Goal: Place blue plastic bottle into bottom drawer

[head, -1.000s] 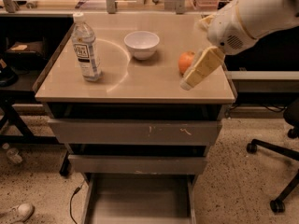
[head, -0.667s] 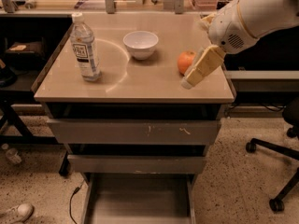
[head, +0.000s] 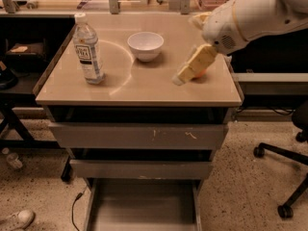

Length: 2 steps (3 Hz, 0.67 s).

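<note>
The blue plastic bottle [head: 88, 49] stands upright at the left of the cabinet top, clear with a white cap and a white label. The bottom drawer [head: 142, 207] is pulled open near the floor, and its grey floor is bare. My gripper [head: 185, 73] reaches in from the upper right. It hangs tilted a hand's length above the right part of the cabinet top, well to the right of the bottle, with nothing seen in it.
A white bowl [head: 145, 44] sits mid-top between bottle and gripper. An orange round object [head: 203, 73] peeks out behind the gripper. The scratched drawer front [head: 139, 136] and the middle drawer [head: 142, 169] are above the open one. An office chair base [head: 284, 177] stands at the right. A shoe [head: 17, 219] lies on the floor at the left.
My gripper has shifted a little to the left and now covers most of the orange object. The bottle, the bowl and the drawers have not moved.
</note>
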Each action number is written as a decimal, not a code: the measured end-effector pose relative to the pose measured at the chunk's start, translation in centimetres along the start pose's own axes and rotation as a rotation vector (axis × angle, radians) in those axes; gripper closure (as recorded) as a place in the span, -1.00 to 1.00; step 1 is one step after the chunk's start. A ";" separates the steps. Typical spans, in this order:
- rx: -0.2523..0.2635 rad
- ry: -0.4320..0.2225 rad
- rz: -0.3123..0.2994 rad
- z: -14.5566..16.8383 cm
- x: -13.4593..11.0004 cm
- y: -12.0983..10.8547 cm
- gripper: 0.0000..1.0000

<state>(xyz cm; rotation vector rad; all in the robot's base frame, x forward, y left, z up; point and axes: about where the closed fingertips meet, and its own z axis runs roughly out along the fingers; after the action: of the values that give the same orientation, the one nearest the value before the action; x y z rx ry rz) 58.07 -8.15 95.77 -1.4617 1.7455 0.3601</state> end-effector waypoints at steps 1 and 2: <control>-0.058 -0.121 -0.013 3.8 -2.9 -1.9 -1.00; -0.152 -0.184 -0.018 7.8 -5.6 -2.0 -1.00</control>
<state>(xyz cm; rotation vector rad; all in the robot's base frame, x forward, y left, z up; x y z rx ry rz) 63.00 0.38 95.50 -1.4987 1.5859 0.6093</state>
